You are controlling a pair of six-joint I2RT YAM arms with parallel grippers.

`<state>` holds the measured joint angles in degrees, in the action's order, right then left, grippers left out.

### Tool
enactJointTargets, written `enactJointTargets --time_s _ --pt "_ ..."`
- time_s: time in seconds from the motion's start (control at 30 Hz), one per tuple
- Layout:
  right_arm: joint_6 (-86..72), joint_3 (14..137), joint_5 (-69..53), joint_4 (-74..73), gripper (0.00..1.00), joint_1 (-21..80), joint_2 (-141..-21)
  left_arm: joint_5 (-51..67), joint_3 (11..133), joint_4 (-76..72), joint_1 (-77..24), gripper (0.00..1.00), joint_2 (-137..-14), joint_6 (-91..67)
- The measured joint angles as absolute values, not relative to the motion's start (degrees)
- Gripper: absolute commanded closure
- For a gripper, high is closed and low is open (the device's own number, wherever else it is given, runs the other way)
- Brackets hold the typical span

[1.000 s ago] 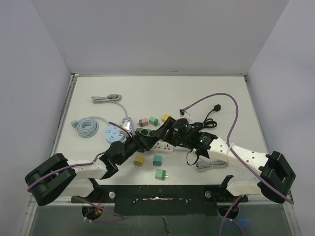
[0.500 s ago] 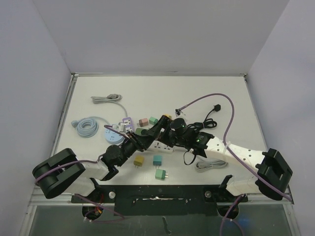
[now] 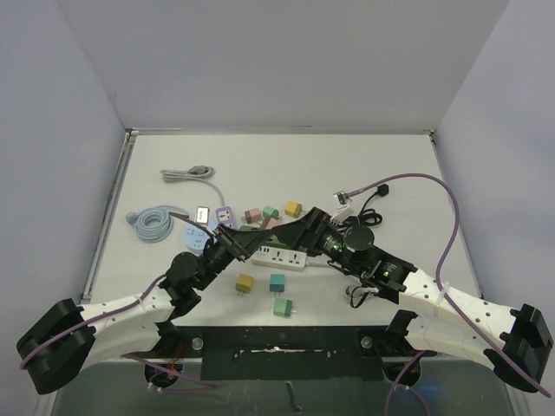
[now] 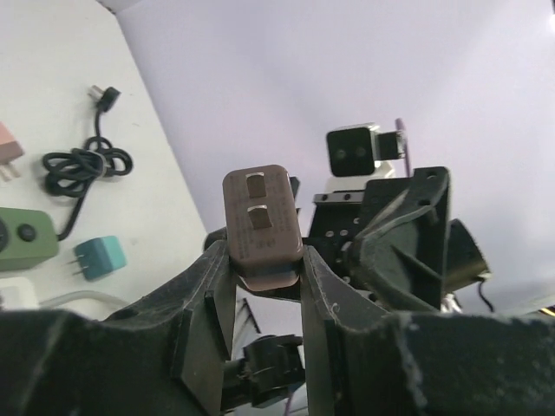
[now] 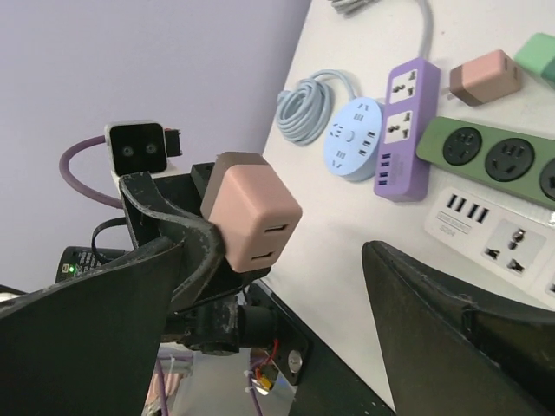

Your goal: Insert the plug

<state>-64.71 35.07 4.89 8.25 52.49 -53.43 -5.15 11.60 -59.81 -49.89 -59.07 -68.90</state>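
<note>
With the left gripper (image 4: 263, 269) clamped on the pink plug (image 5: 251, 212) high above the table and the right gripper (image 5: 286, 260) gaping, square the prongs over a socket and press straight.

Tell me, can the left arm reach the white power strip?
Probably yes: the left gripper, shut on the pink plug, hangs high above the table near the white power strip, though the open right gripper crowds it.
</note>
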Motion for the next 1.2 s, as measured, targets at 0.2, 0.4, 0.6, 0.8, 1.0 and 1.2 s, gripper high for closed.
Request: enactJointTargets --time_s 0.2,0.4,0.6,0.8,1.0,1.2 --pt "-65.3 34.6 3.1 16.5 0.36 52.5 -55.4 -3.6 15.0 -52.1 -49.8 0.85 -52.6 -74.6" --pt "-67.9 33.3 1.8 25.6 0.51 52.6 -57.3 -2.2 15.6 -49.5 -49.8 0.86 -50.5 -77.5" --pt "-70.0 32.3 0.5 30.4 0.74 52.6 -58.9 -2.3 15.6 -49.2 -49.8 0.74 -49.5 -78.2" --pt "-68.1 32.2 0.1 29.8 0.83 52.5 -58.7 -2.7 15.6 -45.9 -49.8 0.30 -47.6 -78.0" --pt "-57.4 40.5 -4.0 12.4 0.82 48.1 -58.4 -5.3 16.6 -29.9 -48.1 0.29 -39.1 -74.0" --pt "-36.5 58.3 -7.6 -14.7 0.79 41.7 -60.4 -12.2 23.9 -3.6 -46.0 0.29 -28.1 -62.0"
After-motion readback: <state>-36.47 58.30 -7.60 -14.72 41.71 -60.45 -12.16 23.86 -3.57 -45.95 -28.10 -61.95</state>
